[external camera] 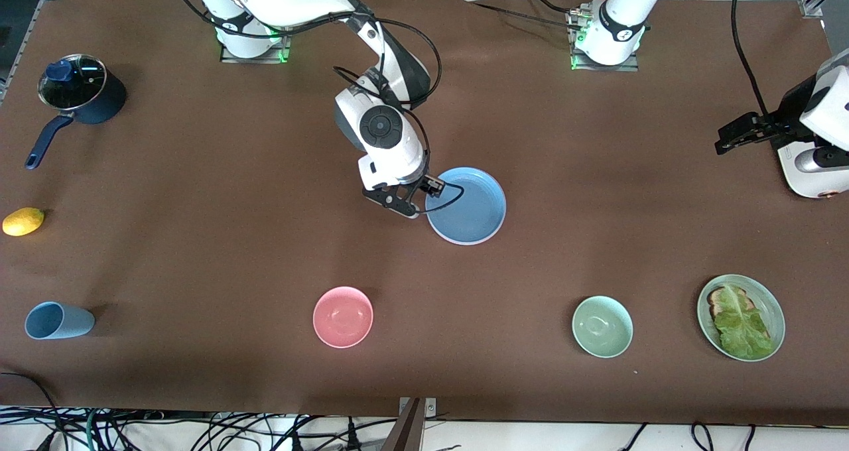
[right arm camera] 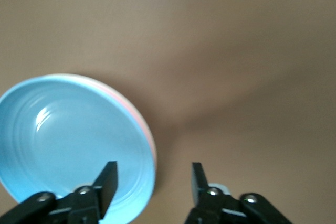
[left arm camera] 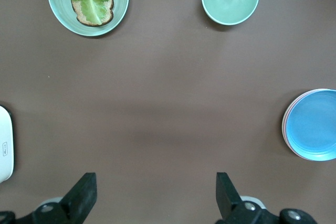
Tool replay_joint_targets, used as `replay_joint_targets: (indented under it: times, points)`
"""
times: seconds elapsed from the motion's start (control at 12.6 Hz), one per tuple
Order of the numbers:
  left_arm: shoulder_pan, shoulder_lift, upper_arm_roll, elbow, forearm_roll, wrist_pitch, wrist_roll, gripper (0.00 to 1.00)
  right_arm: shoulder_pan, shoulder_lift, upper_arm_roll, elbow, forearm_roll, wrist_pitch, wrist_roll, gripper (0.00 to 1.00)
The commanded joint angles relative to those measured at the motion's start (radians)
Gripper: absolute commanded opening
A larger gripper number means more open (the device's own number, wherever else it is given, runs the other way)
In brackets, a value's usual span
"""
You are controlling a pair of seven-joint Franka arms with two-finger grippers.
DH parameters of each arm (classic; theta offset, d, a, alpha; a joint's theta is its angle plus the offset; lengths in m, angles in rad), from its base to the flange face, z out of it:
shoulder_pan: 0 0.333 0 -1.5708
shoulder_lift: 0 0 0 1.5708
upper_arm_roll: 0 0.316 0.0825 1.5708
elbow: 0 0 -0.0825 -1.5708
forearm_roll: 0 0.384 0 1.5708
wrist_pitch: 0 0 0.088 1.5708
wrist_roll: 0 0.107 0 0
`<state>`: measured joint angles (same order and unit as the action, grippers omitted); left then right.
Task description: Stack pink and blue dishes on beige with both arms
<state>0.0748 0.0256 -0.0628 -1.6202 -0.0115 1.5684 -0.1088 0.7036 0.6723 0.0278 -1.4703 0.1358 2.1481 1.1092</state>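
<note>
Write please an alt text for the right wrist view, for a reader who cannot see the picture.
The right gripper is open and holds nothing, one finger over the rim of the blue plate and the other over the bare brown table. The blue plate lies on top of a stack; a pink plate shows as a thin edge under it.

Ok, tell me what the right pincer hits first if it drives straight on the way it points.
Probably the blue plate's rim: the open right pincer straddles that edge. Depth is unclear, so one finger may meet bare table instead.
</note>
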Motion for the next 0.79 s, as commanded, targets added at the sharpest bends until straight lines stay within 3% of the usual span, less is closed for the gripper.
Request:
replay_joint_targets:
  times: [0.0, 0.24, 0.71]
  points:
    - [0.000, 0.010, 0.000, 0.017, -0.010, -0.001, 0.023, 1.00, -0.003, -0.060, -0.064, 0.054, -0.057, -0.187, -0.079, 1.00]
    - [0.000, 0.010, 0.000, 0.017, -0.010, -0.001, 0.023, 1.00, -0.027, -0.138, -0.175, 0.061, -0.048, -0.318, -0.349, 1.00]
    - [-0.001, 0.010, 0.000, 0.017, -0.010, -0.001, 0.023, 1.00, -0.038, -0.207, -0.403, 0.059, -0.047, -0.387, -0.677, 1.00]
